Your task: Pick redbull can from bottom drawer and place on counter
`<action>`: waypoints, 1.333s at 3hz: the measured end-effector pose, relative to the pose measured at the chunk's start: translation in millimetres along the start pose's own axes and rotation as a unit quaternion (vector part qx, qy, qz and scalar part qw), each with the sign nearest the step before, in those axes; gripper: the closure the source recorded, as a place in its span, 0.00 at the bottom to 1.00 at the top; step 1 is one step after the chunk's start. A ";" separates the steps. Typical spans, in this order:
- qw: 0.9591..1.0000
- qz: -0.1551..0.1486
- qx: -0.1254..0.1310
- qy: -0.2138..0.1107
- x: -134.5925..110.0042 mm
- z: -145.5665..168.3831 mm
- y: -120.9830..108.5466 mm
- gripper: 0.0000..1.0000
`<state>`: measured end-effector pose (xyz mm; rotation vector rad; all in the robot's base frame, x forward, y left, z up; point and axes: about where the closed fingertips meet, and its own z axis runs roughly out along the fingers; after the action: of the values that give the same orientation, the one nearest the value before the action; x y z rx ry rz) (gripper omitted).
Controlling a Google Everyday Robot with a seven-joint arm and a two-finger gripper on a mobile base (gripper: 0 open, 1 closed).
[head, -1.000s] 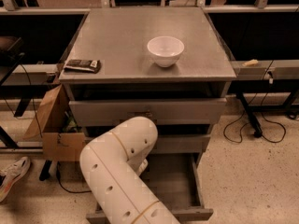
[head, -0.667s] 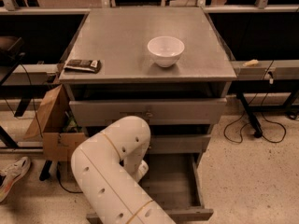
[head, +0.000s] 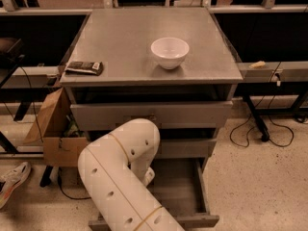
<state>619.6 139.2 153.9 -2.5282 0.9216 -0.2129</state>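
— Where is your claw [head: 148, 175]?
— Down inside the open bottom drawer [head: 180, 189], mostly behind the white arm [head: 120, 167]. Whether its jaws are apart or together, you cannot tell.
— And the redbull can?
— Hidden from you, so its place relative to the claw cannot be told.

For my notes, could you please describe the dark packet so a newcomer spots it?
Above the bottom drawer, where the arm hides the claw, is the grey counter. At its front left corner lies the dark packet, flat and rectangular, unlike the round white bowl.
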 end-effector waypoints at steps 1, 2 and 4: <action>0.999 -0.028 0.012 -0.010 -1.8 -8.9 -4.5 0.00; 0.999 -0.028 0.012 -0.010 -1.8 -8.9 -4.4 0.00; 0.999 -0.026 0.042 -0.021 -2.2 -14.9 4.4 0.00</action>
<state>611.1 132.3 165.3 -2.4728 0.8137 -0.2092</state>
